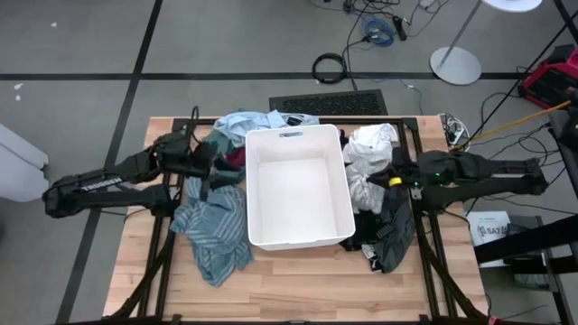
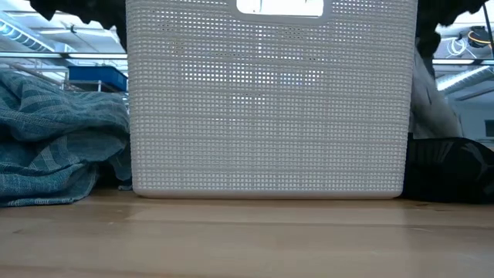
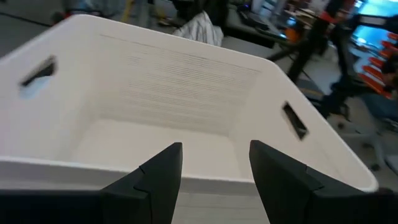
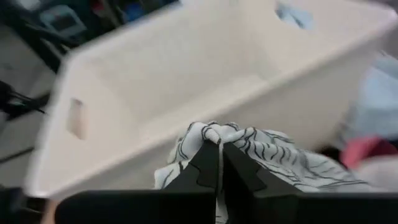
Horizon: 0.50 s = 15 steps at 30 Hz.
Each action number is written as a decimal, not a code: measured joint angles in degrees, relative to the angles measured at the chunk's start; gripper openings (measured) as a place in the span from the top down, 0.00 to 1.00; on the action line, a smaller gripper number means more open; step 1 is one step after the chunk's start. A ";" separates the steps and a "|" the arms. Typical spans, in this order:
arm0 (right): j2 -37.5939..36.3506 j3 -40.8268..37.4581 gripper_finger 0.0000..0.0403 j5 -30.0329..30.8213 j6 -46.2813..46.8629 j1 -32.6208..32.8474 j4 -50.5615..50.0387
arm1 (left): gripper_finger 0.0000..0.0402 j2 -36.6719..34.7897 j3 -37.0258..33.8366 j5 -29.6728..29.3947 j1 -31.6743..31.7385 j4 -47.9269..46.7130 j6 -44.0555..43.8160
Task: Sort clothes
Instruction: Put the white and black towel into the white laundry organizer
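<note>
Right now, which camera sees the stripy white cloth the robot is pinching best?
The right wrist view: the white cloth with black lines shows large in its lower middle, pinched in the shut right gripper. The high view shows it small; the low and left wrist views don't clearly show it.

— What sort of place is shown?

— A robotics lab or workshop is suggested. A wooden tabletop (image 1: 298,280) is set on a grey floor (image 1: 81,54) marked with black tape lines (image 1: 135,76).

— What else points to that?

— Loose cables (image 1: 379,27) and a coiled cord (image 1: 330,66) are seen on the floor beside a floor vent (image 1: 328,103) and a round white stand base (image 1: 455,65). Ceiling strip lights (image 2: 23,31) are visible beyond the tabletop.
</note>
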 joint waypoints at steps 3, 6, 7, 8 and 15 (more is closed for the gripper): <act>-1.80 0.00 1.00 2.78 -0.88 2.82 3.43 | 0.51 0.00 0.00 0.02 -2.50 -0.11 0.28; -3.38 0.00 1.00 5.64 -3.41 4.59 9.93 | 0.51 0.00 0.00 0.01 -4.56 -0.17 0.33; -3.82 0.00 1.00 6.43 -4.57 4.88 13.08 | 0.51 0.01 0.00 0.01 -5.15 -0.17 0.33; -4.27 0.00 1.00 6.75 -5.94 5.04 16.77 | 0.51 0.00 0.00 0.01 -5.74 -0.17 0.33; -7.17 1.29 1.00 16.36 -18.54 5.15 35.99 | 0.51 -0.01 0.00 0.00 -8.87 -0.15 0.77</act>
